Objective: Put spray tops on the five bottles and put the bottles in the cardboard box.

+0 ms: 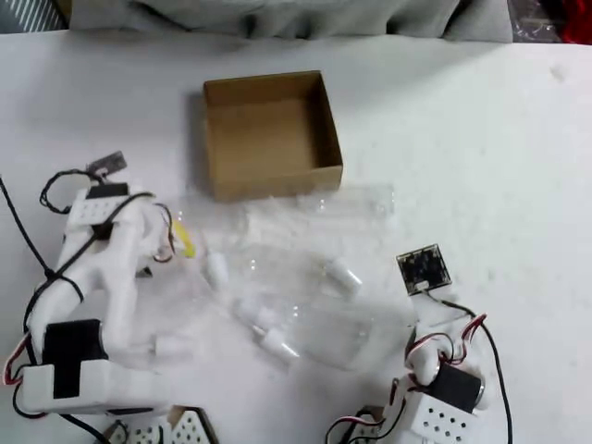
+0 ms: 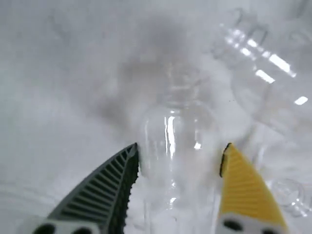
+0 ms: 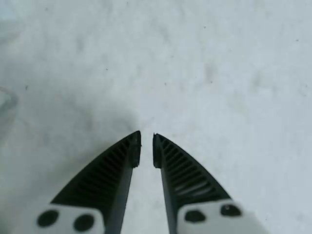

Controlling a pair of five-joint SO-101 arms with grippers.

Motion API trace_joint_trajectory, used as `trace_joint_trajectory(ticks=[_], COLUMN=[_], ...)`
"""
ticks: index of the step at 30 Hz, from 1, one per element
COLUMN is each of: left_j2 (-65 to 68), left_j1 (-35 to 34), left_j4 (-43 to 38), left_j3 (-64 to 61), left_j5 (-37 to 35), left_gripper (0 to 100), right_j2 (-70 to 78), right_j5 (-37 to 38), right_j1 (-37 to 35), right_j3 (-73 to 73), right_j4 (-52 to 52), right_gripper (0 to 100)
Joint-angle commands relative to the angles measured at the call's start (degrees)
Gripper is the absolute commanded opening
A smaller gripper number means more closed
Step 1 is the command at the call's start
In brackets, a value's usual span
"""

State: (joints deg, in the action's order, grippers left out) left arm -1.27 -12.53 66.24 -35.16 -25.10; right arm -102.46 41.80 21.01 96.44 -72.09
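One camera looks down over the whole desk [image 1: 518,139]; wrist cameras sit close behind left hand [image 2: 179,153] and right hand [image 3: 146,144], facing that desk.

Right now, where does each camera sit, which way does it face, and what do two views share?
High view: fixed above the table, looking down on the cardboard box, clear bottles and both arms.
Left wrist view: on the left arm, looking past the open left gripper at one bottle.
Right wrist view: on the right arm, facing the table past the nearly shut right gripper.
Shared: high and left wrist views both show the yellow finger.
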Motion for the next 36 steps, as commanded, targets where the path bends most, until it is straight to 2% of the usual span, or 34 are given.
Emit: trace_joint_trajectory(ticks=[1,7,12,17,20,22,26,30,36], left_j2=[-0.2,-0.7,-0.7,-0.7,-1.7,-3.8,-8.5,-12.4,-16.3], left_j1=[3.3,3.8,-1.0,-4.9,-6.1,-7.3,-8.0,-8.0,-9.5], left_j4=[-3.8,-5.5,-9.0,-8.8,-8.5,-8.5,-9.1,-10.4,-16.1], left_j3=[-1.0,-1.1,1.0,1.8,3.1,3.2,1.3,-2.4,-6.9], left_j5=[0.6,1.0,1.1,1.1,1.1,1.1,1.1,1.2,1.1], left_gripper=[20,2,2,2,2,2,2,2,2], right_j2=[-0.4,-0.4,-0.4,-0.4,-0.3,0.1,0.3,0.3,0.5], right_j5=[0.6,0.6,0.5,0.2,-6.6,-10.4,-10.5,-10.9,-12.8], right_j1=[0.5,1.4,1.4,0.8,0.8,0.7,-7.6,-16.7,-34.7], right_j3=[0.4,0.4,0.4,-0.3,-5.2,-10.8,-20.4,-24.6,-31.1], right_j4=[-0.2,-0.1,2.2,8.0,11.6,9.8,3.5,3.5,2.6], right_gripper=[1.6,1.6,1.6,1.8,1.7,1.8,1.8,1.7,1.7])
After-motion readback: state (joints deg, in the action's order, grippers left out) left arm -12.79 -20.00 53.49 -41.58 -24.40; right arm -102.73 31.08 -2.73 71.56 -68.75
